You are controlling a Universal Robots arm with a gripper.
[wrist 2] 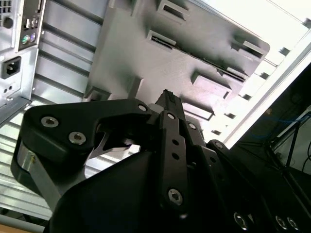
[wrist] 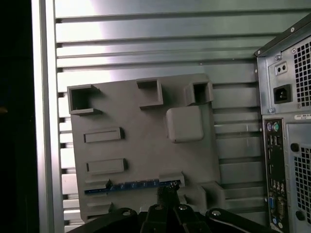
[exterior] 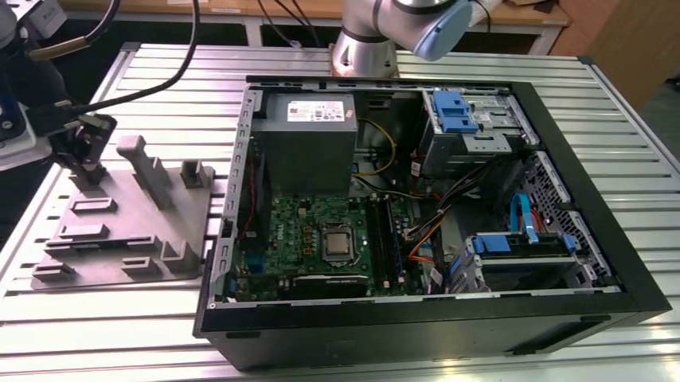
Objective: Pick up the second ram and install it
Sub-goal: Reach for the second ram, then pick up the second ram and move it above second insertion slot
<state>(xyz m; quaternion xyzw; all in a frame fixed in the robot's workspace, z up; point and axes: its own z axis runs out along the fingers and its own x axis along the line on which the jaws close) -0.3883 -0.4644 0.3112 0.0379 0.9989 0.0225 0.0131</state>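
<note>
Slatted aluminium table (exterior: pixel 318 60) carries an open PC tower (exterior: pixel 595 239); the power-supply label (exterior: pixel 318 113) is too small to read. In the first wrist view the second ram (wrist: pixel 131 186) sits in a slot of the grey fixture plate (wrist: pixel 146 145). The gripper (wrist: pixel 167 193) has its fingers drawn together, tips well above the plate, clear of the ram.

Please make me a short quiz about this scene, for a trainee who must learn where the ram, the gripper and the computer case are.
1. True or false: the second ram is already seated on the motherboard.
2. Choose one. The gripper is nearest to: A, the grey fixture plate; B, the power supply; C, the blue drive bracket.
3. Fill in: in the exterior view, the fixture plate lies on the exterior view's ___ of the open computer case.

Key: 1, false: it rests in a slot of the fixture plate. 2, A. 3, left.
</note>
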